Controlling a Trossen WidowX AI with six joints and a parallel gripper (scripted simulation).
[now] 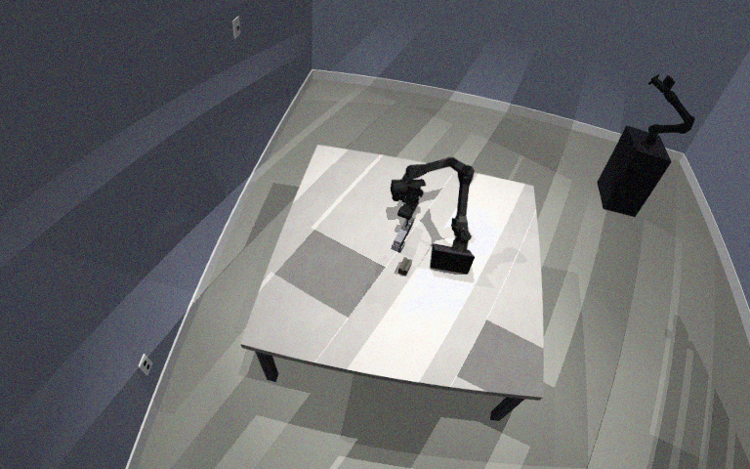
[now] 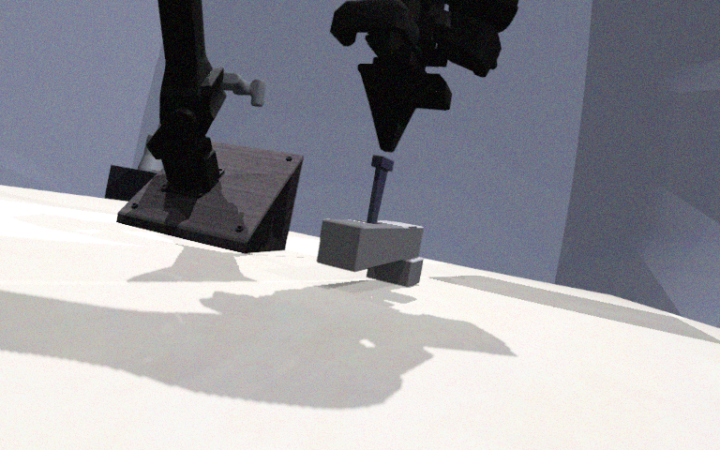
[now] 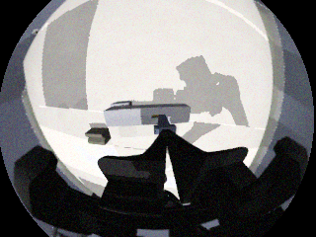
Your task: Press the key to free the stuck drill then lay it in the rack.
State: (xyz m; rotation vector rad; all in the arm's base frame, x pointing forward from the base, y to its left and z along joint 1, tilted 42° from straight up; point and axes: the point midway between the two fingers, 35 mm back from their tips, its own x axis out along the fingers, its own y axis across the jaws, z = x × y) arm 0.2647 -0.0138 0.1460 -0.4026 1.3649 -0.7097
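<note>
Above the gray block (image 1: pixel 398 239) (image 2: pixel 366 247) (image 3: pixel 128 116), the gripper (image 1: pixel 407 214) (image 2: pixel 388 149) (image 3: pixel 165 132) pointed downward, fingertips pressed together on nothing, just over the head of the dark upright pin (image 2: pixel 378 189) (image 3: pixel 164 127), seemingly the key, which rose from the block's top.

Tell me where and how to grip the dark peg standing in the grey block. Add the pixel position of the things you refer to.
Probably by the shaft, just under the head, coming from above with the gripper (image 1: pixel 408 214) (image 2: pixel 389 149) (image 3: pixel 165 132) opened first: the peg (image 2: pixel 376 191) (image 3: pixel 164 128) rises nearly upright from the block (image 1: pixel 397 241) (image 2: pixel 390 246) (image 3: pixel 123 117), and its wider head should resist slipping.
</note>
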